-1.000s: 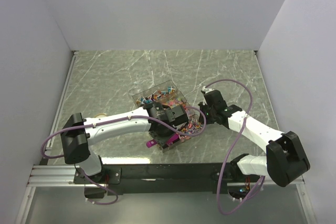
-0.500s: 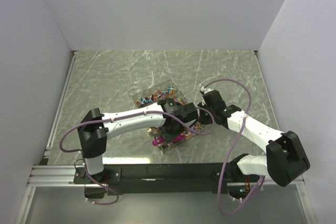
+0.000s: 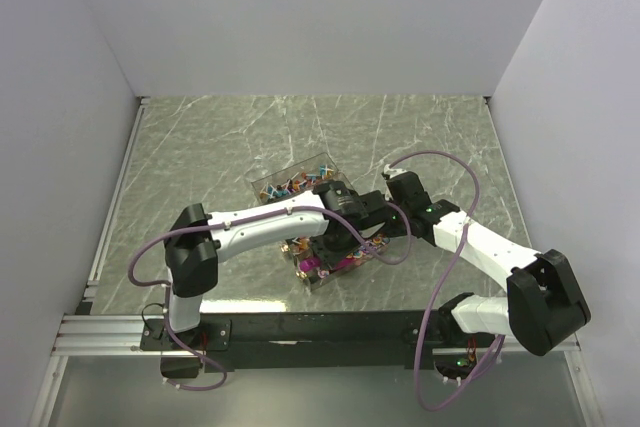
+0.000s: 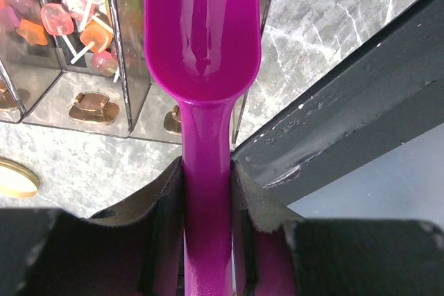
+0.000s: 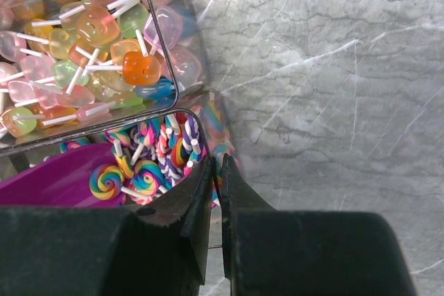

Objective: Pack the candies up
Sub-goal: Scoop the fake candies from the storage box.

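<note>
Candies [image 5: 142,67] filling clear box [image 5: 168,41], left pincer [image 4: 207,179] clamping magenta scoop [image 4: 201,32], right pincer [image 5: 216,171] pinching box wall.

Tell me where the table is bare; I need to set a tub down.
Bare table along the back wall beyond the clear box, and left of it toward the side wall. Crowded: near centre, where left gripper, scoop and right gripper meet.
</note>
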Controlling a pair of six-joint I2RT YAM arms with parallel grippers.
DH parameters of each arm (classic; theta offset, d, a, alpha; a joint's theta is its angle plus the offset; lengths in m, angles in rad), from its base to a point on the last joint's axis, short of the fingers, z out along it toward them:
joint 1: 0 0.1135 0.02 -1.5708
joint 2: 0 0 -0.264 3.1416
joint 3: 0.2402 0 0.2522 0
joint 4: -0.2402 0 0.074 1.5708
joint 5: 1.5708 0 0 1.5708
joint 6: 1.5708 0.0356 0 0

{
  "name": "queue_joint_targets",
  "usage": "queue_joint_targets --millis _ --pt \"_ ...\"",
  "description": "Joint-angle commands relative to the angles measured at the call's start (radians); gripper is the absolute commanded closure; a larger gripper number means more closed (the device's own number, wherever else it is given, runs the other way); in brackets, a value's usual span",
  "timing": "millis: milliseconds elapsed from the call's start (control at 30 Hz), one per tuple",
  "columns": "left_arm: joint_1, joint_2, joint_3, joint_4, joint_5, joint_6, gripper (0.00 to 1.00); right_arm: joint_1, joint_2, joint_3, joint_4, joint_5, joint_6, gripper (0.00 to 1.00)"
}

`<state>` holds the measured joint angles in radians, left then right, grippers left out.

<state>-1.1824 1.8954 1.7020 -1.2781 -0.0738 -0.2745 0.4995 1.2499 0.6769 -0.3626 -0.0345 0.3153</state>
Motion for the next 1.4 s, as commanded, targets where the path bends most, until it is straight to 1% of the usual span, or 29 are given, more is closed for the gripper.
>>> queue_joint_targets --millis 0,67,100,133,167,267,367,533,633,700,733,767,800,867,1033,1167,1233,1367 --pt "-0.022 0.007 0.027 0.316 -0.017 0.041 0.99 0.028 0.016 -0.007 0.102 -0.137 0.107 1.00" --pt "-0.028 -0.036 -0.008 0.384 -0.033 0.049 0.99 0.030 0.025 -0.008 0.113 -0.142 0.113 1.00" --pt "-0.029 -0.053 -0.051 0.410 -0.035 0.054 0.99 0.033 0.026 -0.008 0.114 -0.142 0.114 1.00" --pt "-0.028 -0.088 -0.073 0.469 -0.031 0.057 0.99 0.033 0.028 -0.010 0.117 -0.142 0.117 1.00" --pt "-0.028 -0.102 -0.094 0.494 -0.015 0.060 0.99 0.033 0.031 -0.014 0.123 -0.143 0.117 1.00" --pt "-0.028 -0.136 -0.166 0.580 0.006 0.063 0.91 0.033 0.032 -0.019 0.137 -0.154 0.122 1.00" --pt "-0.028 -0.122 -0.205 0.597 0.019 0.060 0.87 0.036 0.039 -0.020 0.142 -0.159 0.125 1.00" --pt "-0.028 -0.095 -0.269 0.648 0.016 0.054 0.85 0.037 0.049 -0.025 0.148 -0.163 0.126 1.00" --pt "-0.028 -0.073 -0.277 0.648 -0.003 0.034 0.85 0.037 0.055 -0.028 0.152 -0.165 0.130 1.00" --pt "-0.028 -0.073 -0.275 0.640 -0.021 0.023 0.87 0.039 0.056 -0.034 0.157 -0.166 0.131 1.00" --pt "-0.028 -0.079 -0.277 0.642 -0.030 0.020 0.89 0.037 0.057 -0.034 0.162 -0.166 0.133 1.00" --pt "-0.028 -0.084 -0.277 0.646 -0.047 0.017 0.93 0.037 0.059 -0.037 0.165 -0.173 0.136 1.00" --pt "-0.029 -0.085 -0.278 0.652 -0.053 0.012 0.95 0.037 0.060 -0.039 0.168 -0.176 0.137 1.00" --pt "-0.028 -0.091 -0.278 0.677 -0.051 0.000 0.99 0.040 0.068 -0.039 0.178 -0.183 0.146 1.00" --pt "-0.036 -0.093 -0.263 0.727 0.003 -0.087 0.99 0.047 0.074 -0.039 0.189 -0.183 0.159 1.00" --pt "-0.039 -0.087 -0.225 0.683 -0.012 -0.115 0.99 0.045 0.074 -0.037 0.165 -0.150 0.139 1.00" --pt "-0.039 -0.084 -0.212 0.610 -0.055 -0.112 0.99 0.047 0.065 -0.033 0.133 -0.105 0.122 1.00" --pt "-0.039 -0.110 -0.231 0.501 -0.067 -0.108 0.99 0.045 0.051 -0.008 0.076 -0.042 0.078 1.00"
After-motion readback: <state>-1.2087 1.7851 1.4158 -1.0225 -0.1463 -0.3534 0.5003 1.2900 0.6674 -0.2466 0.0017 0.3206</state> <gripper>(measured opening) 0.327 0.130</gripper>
